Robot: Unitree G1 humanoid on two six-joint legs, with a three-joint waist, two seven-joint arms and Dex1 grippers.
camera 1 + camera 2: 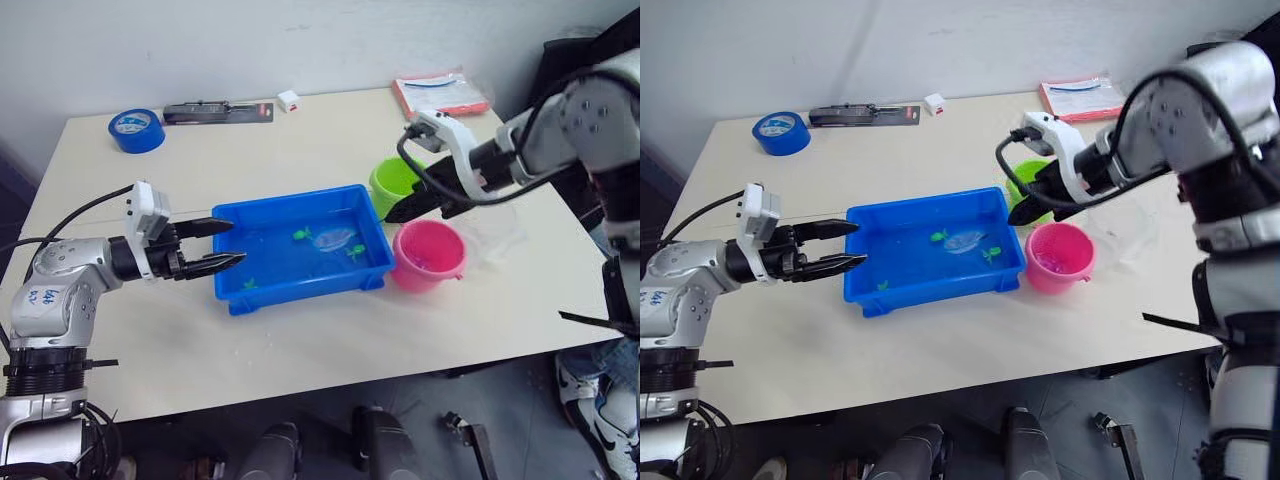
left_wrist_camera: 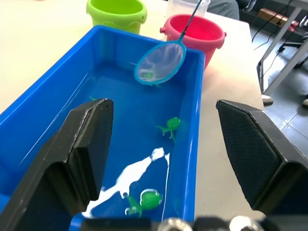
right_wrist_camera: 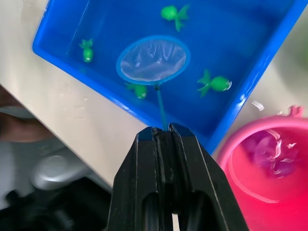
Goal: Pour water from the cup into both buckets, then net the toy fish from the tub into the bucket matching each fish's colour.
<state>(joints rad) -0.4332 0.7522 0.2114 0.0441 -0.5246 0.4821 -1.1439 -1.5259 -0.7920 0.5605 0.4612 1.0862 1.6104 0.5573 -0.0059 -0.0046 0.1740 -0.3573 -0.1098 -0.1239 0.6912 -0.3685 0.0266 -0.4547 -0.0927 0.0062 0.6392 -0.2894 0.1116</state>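
Observation:
The blue tub holds water and several green toy fish. The net has its hoop up over the tub near the right end. My right gripper is shut on the net's thin handle, above the gap between the green bucket and the pink bucket. Magenta shapes lie in the pink bucket's water. My left gripper stands open at the tub's left end, one finger over the water. The clear cup stands just beyond the buckets.
A blue tape roll, a black tool and a small white block lie along the table's far edge. A red-edged packet sits at the far right. Bare table lies in front of the tub.

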